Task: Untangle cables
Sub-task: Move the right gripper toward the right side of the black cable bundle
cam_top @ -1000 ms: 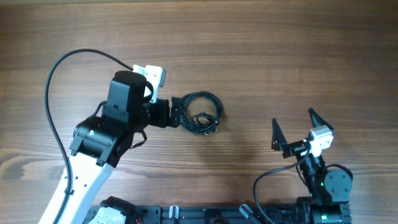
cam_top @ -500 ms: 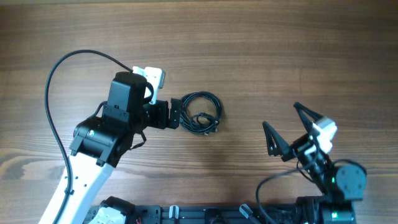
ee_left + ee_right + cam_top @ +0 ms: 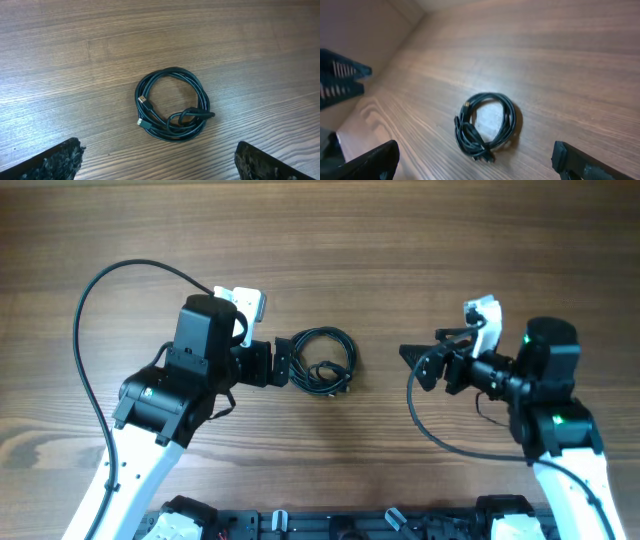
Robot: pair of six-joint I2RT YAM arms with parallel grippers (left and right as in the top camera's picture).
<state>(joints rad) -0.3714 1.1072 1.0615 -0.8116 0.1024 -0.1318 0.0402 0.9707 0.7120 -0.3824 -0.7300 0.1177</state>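
Black cables: one coil; left pincer, right pincer spread.

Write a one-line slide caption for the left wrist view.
Coiled black cables lie on a wooden table, ahead of the open left hand.

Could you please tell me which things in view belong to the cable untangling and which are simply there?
Part of the job:
coiled black cables
left tool, open, beside the coil
right tool, open, apart from the coil

Simply there:
wooden table
thick black arm wires
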